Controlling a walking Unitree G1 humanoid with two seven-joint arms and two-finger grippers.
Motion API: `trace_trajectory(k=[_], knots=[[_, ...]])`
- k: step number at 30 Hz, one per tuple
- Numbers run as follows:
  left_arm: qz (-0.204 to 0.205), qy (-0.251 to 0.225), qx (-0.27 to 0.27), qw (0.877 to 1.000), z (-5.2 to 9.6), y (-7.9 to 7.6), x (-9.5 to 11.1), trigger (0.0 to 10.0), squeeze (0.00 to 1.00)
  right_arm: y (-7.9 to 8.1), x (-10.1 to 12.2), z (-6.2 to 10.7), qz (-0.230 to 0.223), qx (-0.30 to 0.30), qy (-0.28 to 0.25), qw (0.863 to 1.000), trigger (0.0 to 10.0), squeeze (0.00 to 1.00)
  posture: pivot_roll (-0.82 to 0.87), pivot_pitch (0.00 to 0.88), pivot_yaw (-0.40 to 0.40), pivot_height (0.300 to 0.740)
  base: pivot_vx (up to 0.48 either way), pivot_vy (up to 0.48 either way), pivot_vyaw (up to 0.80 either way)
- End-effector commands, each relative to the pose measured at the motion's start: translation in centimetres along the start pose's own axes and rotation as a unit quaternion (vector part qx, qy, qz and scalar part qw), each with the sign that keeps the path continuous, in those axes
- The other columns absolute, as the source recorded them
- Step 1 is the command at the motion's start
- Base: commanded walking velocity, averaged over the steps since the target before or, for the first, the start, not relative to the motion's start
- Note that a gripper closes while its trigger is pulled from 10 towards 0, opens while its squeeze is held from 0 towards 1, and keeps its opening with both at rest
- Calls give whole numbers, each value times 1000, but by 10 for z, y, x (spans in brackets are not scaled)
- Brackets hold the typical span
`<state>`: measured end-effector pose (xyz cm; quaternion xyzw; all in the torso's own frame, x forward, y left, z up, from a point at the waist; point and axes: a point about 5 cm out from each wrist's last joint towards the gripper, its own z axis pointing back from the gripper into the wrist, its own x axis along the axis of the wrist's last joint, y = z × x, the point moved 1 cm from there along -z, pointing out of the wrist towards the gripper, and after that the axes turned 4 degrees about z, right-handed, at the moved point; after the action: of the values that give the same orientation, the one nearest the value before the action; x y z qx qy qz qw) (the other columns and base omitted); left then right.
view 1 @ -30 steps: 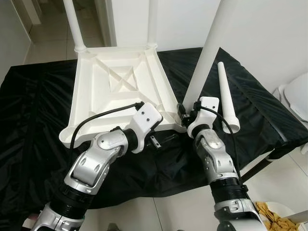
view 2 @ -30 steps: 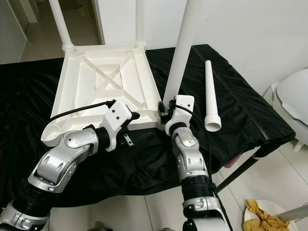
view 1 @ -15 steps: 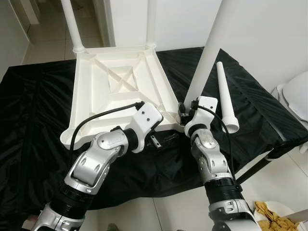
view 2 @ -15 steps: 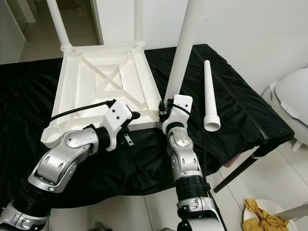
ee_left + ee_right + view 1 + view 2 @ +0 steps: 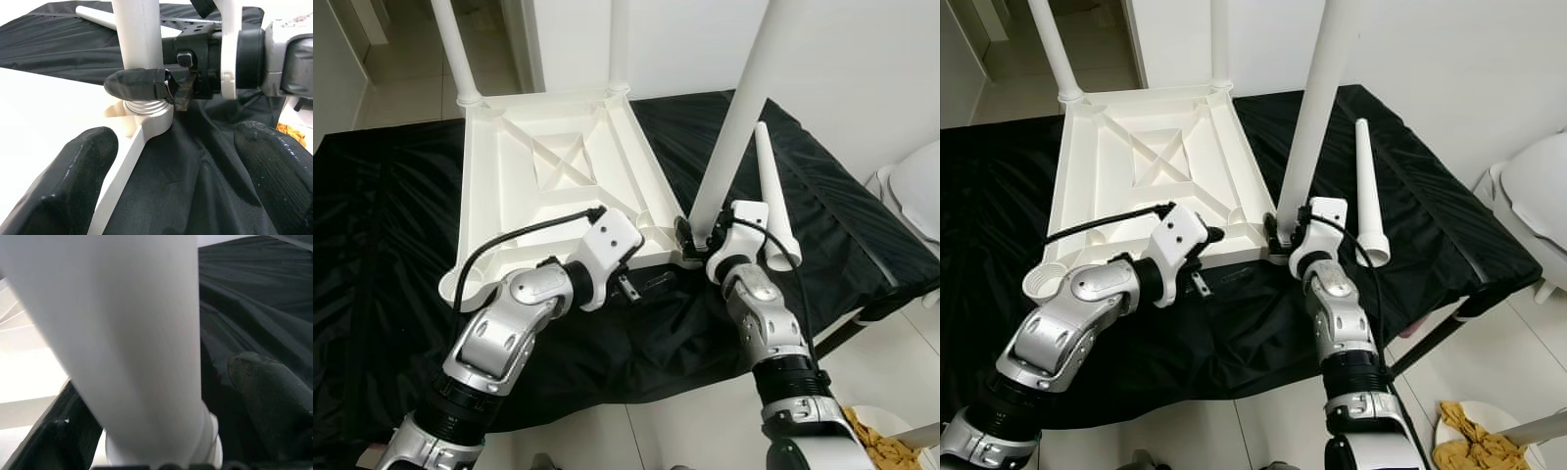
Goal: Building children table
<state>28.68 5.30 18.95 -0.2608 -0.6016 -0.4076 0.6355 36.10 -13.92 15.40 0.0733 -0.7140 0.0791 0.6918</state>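
Note:
A white table top (image 5: 548, 186) lies upside down on black cloth, with two legs (image 5: 450, 49) standing in its far corners. A third white leg (image 5: 739, 117) stands almost upright in the near right corner socket. My right gripper (image 5: 690, 235) is open around its base, and the right wrist view has the leg (image 5: 122, 333) between the fingers (image 5: 269, 396). My left gripper (image 5: 636, 287) is open just in front of the top's near edge. In its wrist view the fingers (image 5: 73, 186) stand wide apart, facing the leg's threaded end (image 5: 146, 105). A fourth leg (image 5: 769, 191) lies loose on the cloth.
The cloth-covered surface ends at its right edge (image 5: 901, 284), with tiled floor beyond. A white rounded object (image 5: 915, 191) stands at the far right, and a bowl of yellow scraps (image 5: 1469, 441) sits on the floor. A wall and doorway are behind.
My right wrist and forearm have shifted slightly to the right around the leg's base, not holding it. The leg stays in the corner socket. The left arm has not moved.

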Motion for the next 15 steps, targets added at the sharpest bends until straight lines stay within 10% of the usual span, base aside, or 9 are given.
trace_trajectory(k=[1, 15], knots=[[4, 5, 16, 1000, 1, 2, -3, 10000, 0, 1, 0, -1, 2, 27, -2, 1000, 10000, 0, -65, 42, 3, 740, 0, 0, 0], [32, 34, 48, 998, -4, 4, -18, 10000, 0, -27, 12, -9, 59, 128, -3, 990, 10000, 0, -56, 44, 5, 740, 0, 0, 0]])
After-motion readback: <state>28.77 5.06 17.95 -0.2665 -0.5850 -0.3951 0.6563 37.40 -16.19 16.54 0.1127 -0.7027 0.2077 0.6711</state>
